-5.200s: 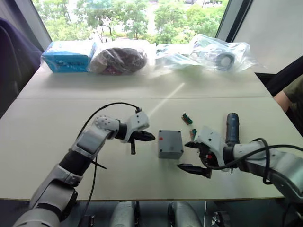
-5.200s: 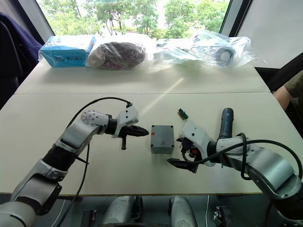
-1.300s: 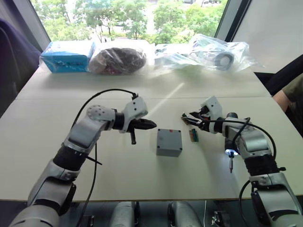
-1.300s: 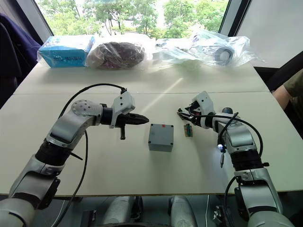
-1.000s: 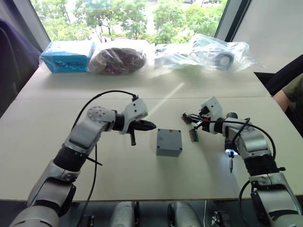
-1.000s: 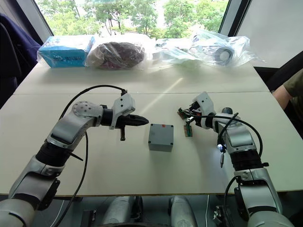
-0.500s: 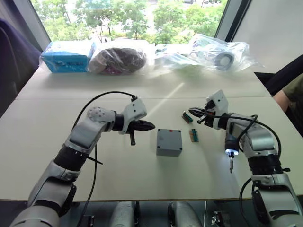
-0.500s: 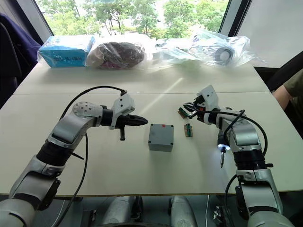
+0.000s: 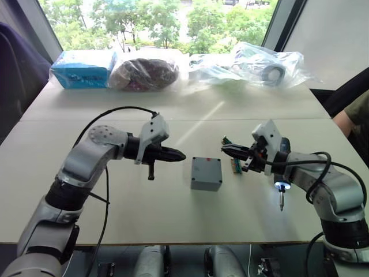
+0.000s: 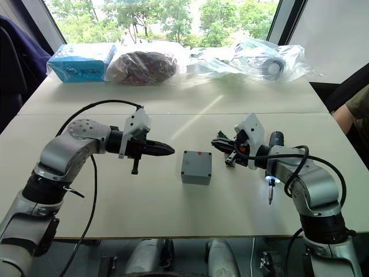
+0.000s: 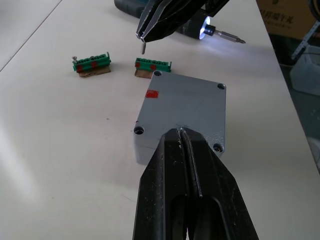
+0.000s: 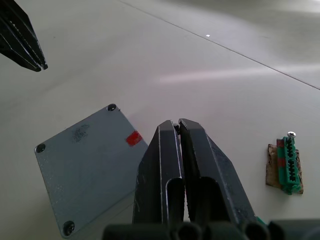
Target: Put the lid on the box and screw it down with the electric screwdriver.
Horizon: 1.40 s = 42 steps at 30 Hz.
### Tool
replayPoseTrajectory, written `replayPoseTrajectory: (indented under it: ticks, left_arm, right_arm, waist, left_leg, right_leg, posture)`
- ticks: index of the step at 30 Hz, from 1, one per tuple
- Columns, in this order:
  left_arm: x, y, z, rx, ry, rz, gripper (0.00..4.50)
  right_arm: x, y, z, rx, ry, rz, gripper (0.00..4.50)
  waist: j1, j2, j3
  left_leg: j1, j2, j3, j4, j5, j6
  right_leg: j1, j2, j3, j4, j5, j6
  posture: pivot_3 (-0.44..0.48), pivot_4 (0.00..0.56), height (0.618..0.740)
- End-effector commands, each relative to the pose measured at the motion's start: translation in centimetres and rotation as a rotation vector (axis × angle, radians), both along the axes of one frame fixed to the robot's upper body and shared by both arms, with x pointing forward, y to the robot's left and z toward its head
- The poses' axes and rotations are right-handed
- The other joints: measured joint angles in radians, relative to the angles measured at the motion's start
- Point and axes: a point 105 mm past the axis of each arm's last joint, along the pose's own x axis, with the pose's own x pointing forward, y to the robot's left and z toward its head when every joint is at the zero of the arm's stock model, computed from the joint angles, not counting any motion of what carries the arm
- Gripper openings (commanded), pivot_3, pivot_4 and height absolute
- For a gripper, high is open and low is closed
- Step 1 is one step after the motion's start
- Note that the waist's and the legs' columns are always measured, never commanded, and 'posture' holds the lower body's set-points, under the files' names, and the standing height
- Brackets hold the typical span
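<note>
Right now the lid (image 11: 185, 107) is already sitting flush on the box (image 9: 206, 180), which is standing in the middle of the worktop (image 9: 144, 213) between the two arms. The lid is showing as a flat grey square with a small red mark near one edge and a dark spot at each corner; whether those spots are empty holes or seated screws cannot be told.

The right gripper (image 9: 226, 149) is hovering just to the box's right, above its far right corner. Its fingers are pressed together and pinching what looks like a small screw (image 11: 142, 48), which is hanging point-down from the tips. The left gripper (image 9: 180, 154) is hovering to the box's left, a little apart, with its fingers together on nothing and pointing at the box.

The electric screwdriver (image 10: 275, 139) is lying on the worktop further to the box's right, beyond the right gripper. Its long axis is running from the far side toward the robot, its lamp is glowing, and its bit (image 11: 229, 36) is pointing at the near edge. Two green terminal blocks (image 11: 152, 65) are lying just right of the box.

The right arm is the nearer one to both the corner and the tool. Seating the screw is probably turning on lining it up over that far right corner.
</note>
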Motion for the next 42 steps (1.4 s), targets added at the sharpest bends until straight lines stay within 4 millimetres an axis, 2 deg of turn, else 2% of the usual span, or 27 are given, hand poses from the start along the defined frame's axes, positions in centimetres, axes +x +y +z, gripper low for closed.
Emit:
replayPoseTrajectory:
  ticks: [1, 20, 40, 42]
  left_arm:
    - [-0.2, -0.3, 0.1, 0.008, -0.023, -0.015, 0.0]
    - [0.7, -0.2, -1.4, 0.042, -0.032, 0.033, 0.0]
    - [0.9, -1.1, -1.2, 0.017, -0.042, 0.033, 0.0]
    - [0.9, -1.0, -1.2, 0.018, -0.043, 0.034, 0.0]
  right_arm:
    - [-0.8, 0.4, 0.8, 0.007, -0.026, 0.02, 0.07]
    - [-0.5, 0.6, -0.4, -0.006, 0.009, 0.006, 0.07]
    - [-0.4, 0.2, -1.3, -0.032, 0.029, 0.005, 0.07]
    - [-0.4, 0.2, -1.4, -0.033, 0.031, 0.003, 0.47]
  waist:
    - [0.0, 0.0, 0.0]
    - [0.0, 0.0, 0.0]
    - [0.0, 0.0, 0.0]
    - [0.0, 0.0, 0.0]
  left_leg:
    - [0.0, 0.0, 0.0, 0.0, 0.0, 0.0]
    - [0.0, 0.0, 0.0, 0.0, 0.0, 0.0]
    - [0.0, 0.0, 0.0, 0.0, 0.0, 0.0]
    - [0.0, 0.0, 0.0, 0.0, 0.0, 0.0]
  right_leg:
    - [0.0, 0.0, 0.0, 0.0, 0.0, 0.0]
    - [0.0, 0.0, 0.0, 0.0, 0.0, 0.0]
    - [0.0, 0.0, 0.0, 0.0, 0.0, 0.0]
    - [0.0, 0.0, 0.0, 0.0, 0.0, 0.0]
  posture:
    - [0.0, 0.15, 0.74]
    - [0.0, 0.15, 0.74]
    - [0.0, 0.15, 0.74]
    - [0.0, 0.15, 0.74]
